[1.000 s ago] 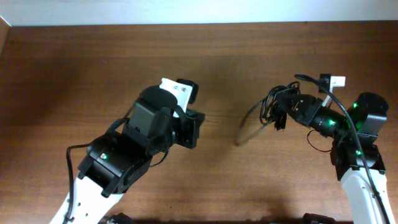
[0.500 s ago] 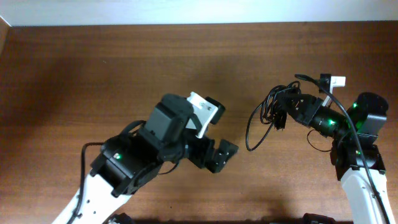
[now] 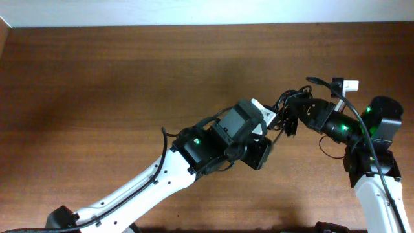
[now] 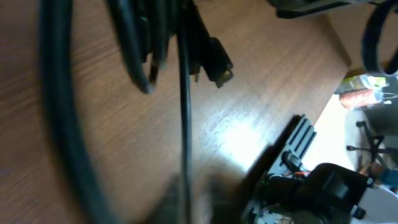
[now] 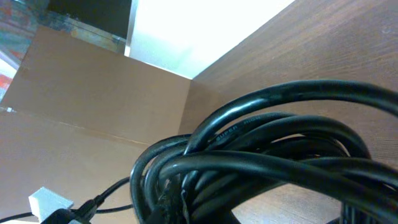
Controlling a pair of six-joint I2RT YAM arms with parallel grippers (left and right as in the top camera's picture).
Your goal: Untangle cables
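A bundle of black cables (image 3: 285, 109) hangs at the right of the table, and my right gripper (image 3: 292, 121) is shut on it. In the right wrist view the looped cables (image 5: 267, 155) fill the lower right and hide the fingers. My left gripper (image 3: 262, 153) sits just left of and below the bundle, over the loop that hangs from it. In the left wrist view one thin cable strand (image 4: 184, 112) runs straight down into my blurred, nearly shut left gripper (image 4: 185, 211). Metallic plug ends (image 4: 217, 67) lie just beyond, and a thicker cable (image 4: 62, 124) curves down the left.
The wooden table (image 3: 129, 77) ends at a pale wall along the far side. A white tag (image 3: 350, 84) sticks out behind the right wrist. The right arm's black body (image 4: 323, 193) is close to the left gripper's right side. Brown board (image 5: 93, 99) stands past the table.
My left arm has swept right across the table to the loop hanging from the bundle. Its jaws were slightly open and are now nearly shut. The right arm has held still.
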